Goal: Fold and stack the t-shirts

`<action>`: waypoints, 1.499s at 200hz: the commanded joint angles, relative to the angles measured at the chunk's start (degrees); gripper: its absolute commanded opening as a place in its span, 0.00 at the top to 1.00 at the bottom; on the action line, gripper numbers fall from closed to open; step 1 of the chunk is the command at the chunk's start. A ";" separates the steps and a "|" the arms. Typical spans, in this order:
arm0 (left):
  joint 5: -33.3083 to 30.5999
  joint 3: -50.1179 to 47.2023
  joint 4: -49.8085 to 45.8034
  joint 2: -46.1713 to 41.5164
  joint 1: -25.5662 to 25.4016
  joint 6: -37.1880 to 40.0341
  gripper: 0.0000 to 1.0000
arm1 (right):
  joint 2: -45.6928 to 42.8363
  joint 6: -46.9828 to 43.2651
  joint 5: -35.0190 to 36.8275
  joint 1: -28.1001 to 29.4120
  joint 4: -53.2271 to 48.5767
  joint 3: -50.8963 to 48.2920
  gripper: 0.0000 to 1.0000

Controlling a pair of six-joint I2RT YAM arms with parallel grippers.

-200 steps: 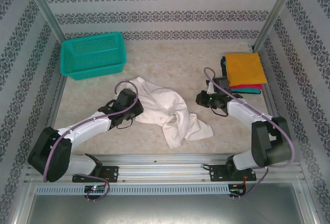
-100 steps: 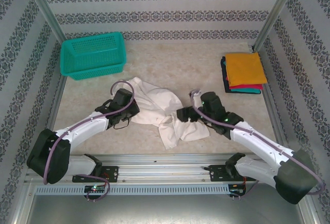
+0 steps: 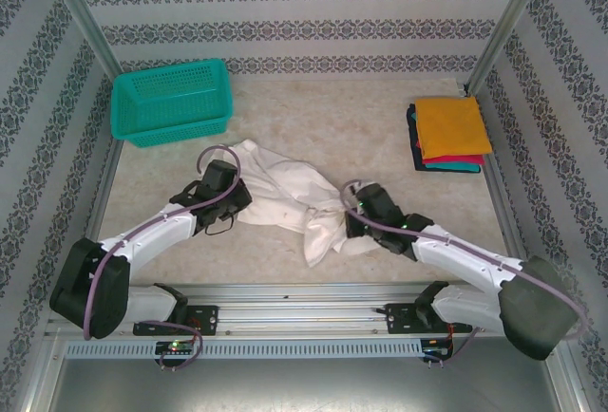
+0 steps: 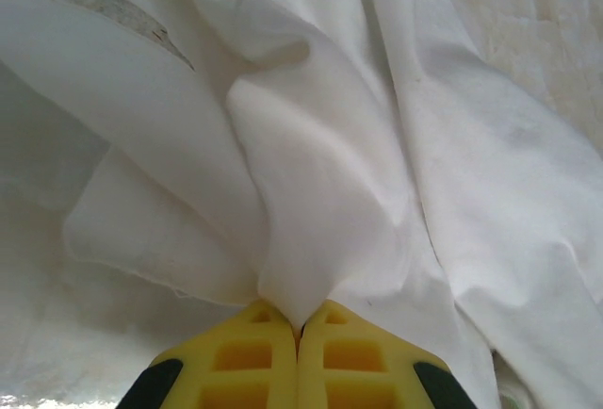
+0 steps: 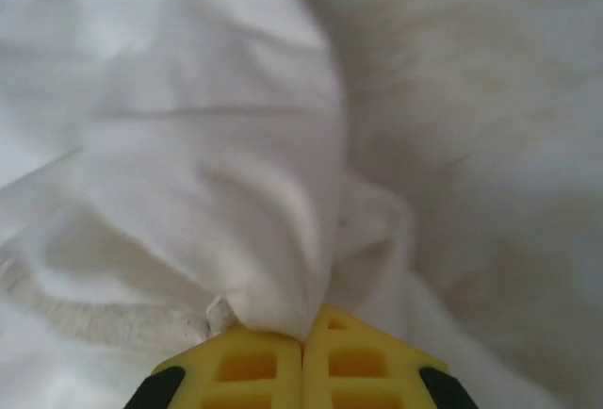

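Right gripper has crossed from the stack side onto the white t-shirt

Since a second ago the right arm has swung left from beside the folded pile. Its gripper now sits at the shirt's right-hand end. Left gripper has edged slightly left. The cloth between them is drawn into a narrower band, with a bunched tail toward the near edge.

Left wrist view: yellow fingers pressed together, a fold of white cloth pinched in the seam. Right wrist view: the same, pads closed on a gathered fold next to a stitched hem.

Shirt lies crumpled at mid-table, print not visible. Folded shirts stacked at far right: orange shirt on top, red and teal edges showing beneath. Teal basket at far left, just clear of the shirt
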 commanded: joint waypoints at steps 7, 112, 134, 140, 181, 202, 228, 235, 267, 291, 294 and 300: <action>1.35 3.39 0.76 -1.29 2.82 2.50 1.00 | -0.27 -2.76 -0.83 -10.44 1.59 6.41 1.00; 7.01 36.79 -3.65 6.12 11.24 9.16 1.00 | 20.39 -23.11 -17.25 -30.06 5.62 48.49 1.00; 6.76 33.55 -3.72 3.74 11.25 8.49 1.00 | 17.66 -22.77 -19.22 -29.74 6.38 42.93 1.00; 6.90 31.73 -3.48 3.22 11.18 7.83 1.00 | 16.50 -22.26 -19.77 -29.43 6.50 40.55 1.00; 12.25 15.27 2.14 1.19 10.81 1.08 1.00 | 7.51 -16.75 -20.61 -23.85 7.82 20.67 0.70; 13.41 7.42 3.80 0.69 10.20 -0.79 0.73 | 2.26 -13.40 -19.24 -20.36 7.81 13.00 0.33; 8.28 0.32 1.62 -3.21 9.98 -0.60 0.17 | 0.28 -11.81 -14.45 -14.59 7.93 10.22 0.22; 6.00 -0.61 -0.28 -4.73 9.98 0.11 0.04 | 1.09 -12.16 -13.50 -12.25 8.45 10.26 0.21; -0.25 -1.28 -7.48 -10.59 11.71 2.33 0.00 | 9.22 -15.02 -13.78 -1.46 14.73 11.62 0.24; 0.73 -1.80 -8.97 -13.22 15.81 3.67 0.00 | 19.46 -17.40 -14.41 6.69 17.95 16.53 0.30; 1.11 -1.79 -9.17 -13.40 16.42 3.93 0.00 | 20.82 -17.23 -14.07 7.60 18.17 17.33 0.31; 1.79 -1.79 -9.52 -13.77 17.55 4.30 0.00 | 23.60 -16.52 -13.63 9.15 18.64 18.83 0.32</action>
